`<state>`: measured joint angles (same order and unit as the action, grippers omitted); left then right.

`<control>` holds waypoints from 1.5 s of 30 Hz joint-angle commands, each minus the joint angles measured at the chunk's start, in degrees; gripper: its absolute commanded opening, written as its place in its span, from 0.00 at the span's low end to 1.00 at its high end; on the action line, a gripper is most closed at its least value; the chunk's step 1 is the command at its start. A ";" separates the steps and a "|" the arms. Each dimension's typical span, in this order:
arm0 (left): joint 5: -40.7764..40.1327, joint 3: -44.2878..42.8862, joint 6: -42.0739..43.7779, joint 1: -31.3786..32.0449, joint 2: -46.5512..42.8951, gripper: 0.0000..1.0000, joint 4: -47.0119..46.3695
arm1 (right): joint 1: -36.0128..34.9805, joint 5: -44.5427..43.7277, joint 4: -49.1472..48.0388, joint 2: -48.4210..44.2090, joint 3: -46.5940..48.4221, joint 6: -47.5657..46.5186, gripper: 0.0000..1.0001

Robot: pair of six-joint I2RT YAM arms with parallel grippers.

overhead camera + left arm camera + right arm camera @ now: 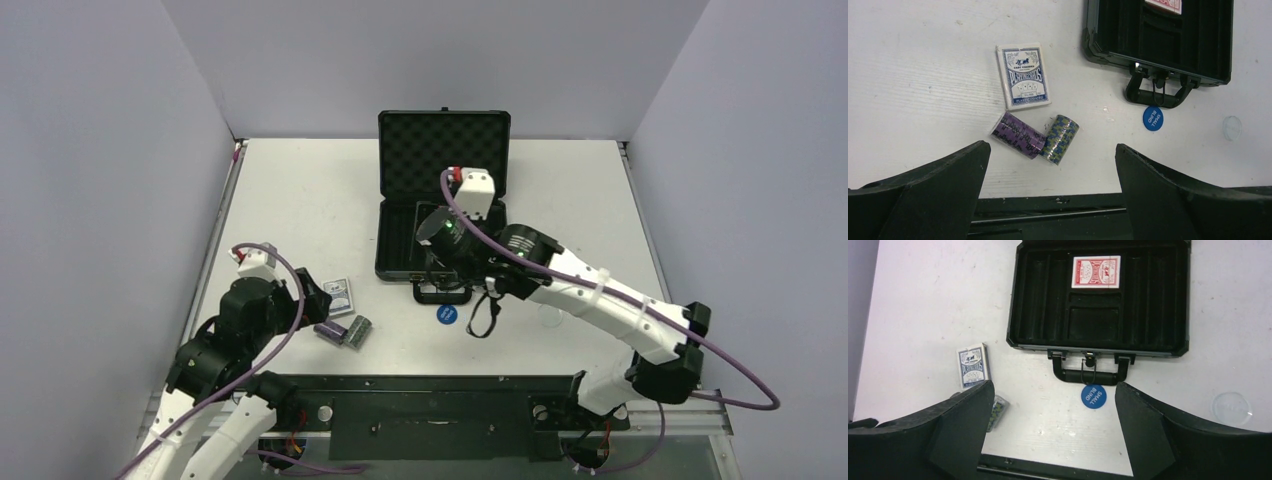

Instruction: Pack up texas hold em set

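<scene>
The black case (443,150) lies open at the table's middle back, foam lid upright. A red card deck (1096,271) sits in its tray (1038,300). A blue card deck (1023,75) lies on the table left of the case. A purple chip stack (1017,135) and a green chip stack (1060,139) lie on their sides, touching, just below it. A blue disc (1093,396) lies by the case handle (1089,374), and a clear disc (1231,408) lies to its right. My left gripper (1052,147) is open and empty above the chip stacks. My right gripper (1054,386) is open and empty, high over the case front.
The black base rail (440,400) runs along the near table edge. Grey walls (110,200) enclose the table on the left, back and right. The blue deck also shows in the top view (339,297).
</scene>
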<state>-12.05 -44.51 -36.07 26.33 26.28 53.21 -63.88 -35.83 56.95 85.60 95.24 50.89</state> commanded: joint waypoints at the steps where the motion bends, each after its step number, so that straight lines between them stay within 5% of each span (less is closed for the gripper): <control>1: 4.62 -0.93 3.29 0.25 2.87 0.96 -3.22 | -0.10 -0.68 8.37 -7.18 -3.22 6.17 0.86; 9: 7.16 -5.32 5.71 0.13 11.26 0.97 1.37 | 2.08 -0.92 3.99 -21.40 -16.71 4.87 0.87; 23: 7.23 -8.24 -4.70 0.66 17.93 0.94 3.35 | 10.93 15.95 1.40 -29.63 -26.38 -14.33 0.90; 35: 4.66 -12.80 1.30 3.78 29.11 0.93 6.44 | 11.10 15.68 5.84 -31.00 -25.43 -8.70 0.91; 41: 3.59 -10.00 -3.03 4.25 29.91 0.91 6.39 | 12.15 12.59 6.93 -29.75 -25.22 -6.32 0.96; 45: 1.87 -8.79 -4.55 3.95 30.17 0.98 6.58 | 12.23 12.08 7.94 -28.34 -24.69 -5.61 0.96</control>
<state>-7.60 -53.67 -38.41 30.33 56.80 59.05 -52.03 -21.15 63.46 55.99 68.86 43.40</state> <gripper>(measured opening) 0.976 0.955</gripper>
